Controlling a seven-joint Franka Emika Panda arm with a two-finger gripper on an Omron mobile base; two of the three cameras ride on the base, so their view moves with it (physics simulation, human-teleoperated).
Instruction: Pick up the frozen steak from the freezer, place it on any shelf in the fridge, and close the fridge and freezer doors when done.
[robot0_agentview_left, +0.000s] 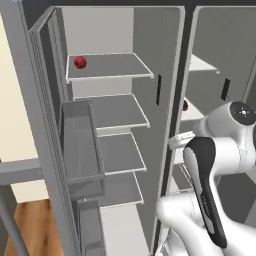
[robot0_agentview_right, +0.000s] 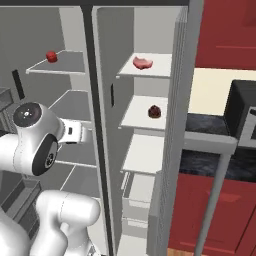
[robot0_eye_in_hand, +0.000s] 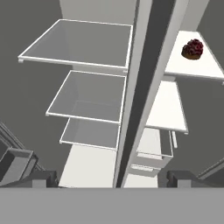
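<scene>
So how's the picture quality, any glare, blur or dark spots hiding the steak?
Right base view: even flat light, no glare, the steak clear on the top freezer shelf. Left base view: slightly soft, the arm covers much of the freezer side. Hand view: sharp, the shelves bright white on the freezer side, grey in the fridge.

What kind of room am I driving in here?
A rendered home kitchen, most likely: an open side-by-side fridge and freezer, red cabinets, and a dark counter beside them.
</scene>
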